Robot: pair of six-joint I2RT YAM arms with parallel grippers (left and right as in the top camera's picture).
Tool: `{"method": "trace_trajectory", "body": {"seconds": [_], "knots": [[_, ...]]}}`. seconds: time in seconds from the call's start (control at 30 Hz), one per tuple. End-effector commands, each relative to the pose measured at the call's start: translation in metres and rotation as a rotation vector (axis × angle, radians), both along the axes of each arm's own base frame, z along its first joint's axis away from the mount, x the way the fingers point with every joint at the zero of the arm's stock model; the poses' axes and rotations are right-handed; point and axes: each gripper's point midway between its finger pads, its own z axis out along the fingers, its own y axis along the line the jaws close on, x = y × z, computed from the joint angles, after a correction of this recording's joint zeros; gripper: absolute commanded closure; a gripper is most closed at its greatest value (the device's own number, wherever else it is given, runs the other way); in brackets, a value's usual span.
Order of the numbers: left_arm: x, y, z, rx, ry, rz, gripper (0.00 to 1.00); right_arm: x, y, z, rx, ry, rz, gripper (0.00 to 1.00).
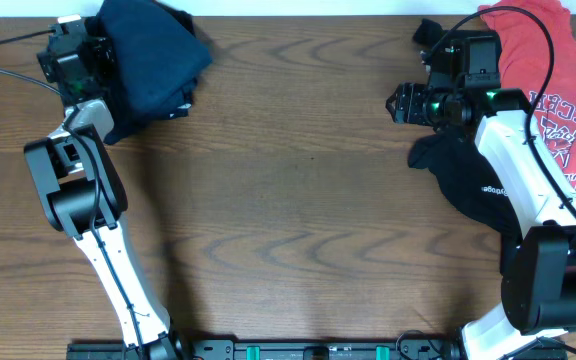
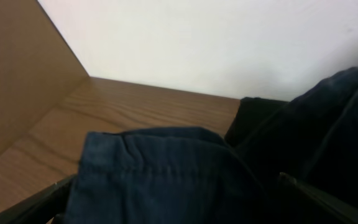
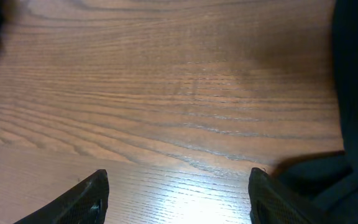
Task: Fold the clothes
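A folded navy garment [image 1: 153, 55] lies at the back left of the table. My left gripper [image 1: 96, 48] is at its left edge. In the left wrist view the fingers [image 2: 173, 190] are spread wide, with the navy cloth [image 2: 160, 168] lying between them. A black garment [image 1: 473, 180] lies crumpled at the right, partly under my right arm. A red printed shirt [image 1: 558, 90] lies at the back right. My right gripper [image 1: 400, 103] is open and empty over bare wood [image 3: 176, 186], just left of the black garment [image 3: 356, 93].
The wooden table [image 1: 298, 200] has its back edge against a white wall [image 2: 229, 43]. A black cable [image 1: 8, 65] runs off the left side. A small dark item [image 1: 428, 32] lies near the back edge, left of the red shirt.
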Motion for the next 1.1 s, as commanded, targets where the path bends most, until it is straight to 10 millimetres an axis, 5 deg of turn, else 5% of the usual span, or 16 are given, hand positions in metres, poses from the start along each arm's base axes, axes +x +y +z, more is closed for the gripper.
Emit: {"method": "trace_trajectory", "body": {"seconds": [0.0, 0.2, 0.3, 0.4, 0.53, 0.9, 1.0, 1.07], "knots": [[0.003, -0.017, 0.060, 0.024, -0.063, -0.022, 0.02, -0.003, 0.013, -0.001, 0.020, -0.002, 0.049, 0.30], [0.004, -0.051, 0.140, 0.053, -0.172, -0.073, 0.02, -0.003, 0.013, -0.001, 0.021, -0.001, 0.047, 0.30], [0.006, -0.074, 0.153, 0.049, -0.171, -0.108, 0.02, -0.003, 0.013, -0.001, 0.021, -0.001, 0.047, 0.30], [0.008, -0.097, 0.136, 0.028, -0.100, -0.143, 0.02, -0.003, 0.013, -0.001, 0.021, -0.001, 0.047, 0.30], [0.008, -0.114, 0.089, -0.005, 0.030, -0.171, 0.02, -0.004, 0.013, -0.001, 0.014, -0.002, 0.057, 0.29], [0.004, -0.112, -0.057, -0.057, 0.251, -0.167, 0.02, -0.004, 0.013, -0.001, 0.005, -0.009, 0.071, 0.28], [0.003, -0.112, -0.063, -0.059, 0.260, -0.166, 0.02, -0.003, 0.011, -0.001, -0.002, -0.010, 0.066, 0.27], [0.009, -0.111, -0.047, -0.048, 0.214, -0.166, 0.02, -0.002, 0.011, -0.001, -0.004, -0.015, 0.064, 0.20]]}}
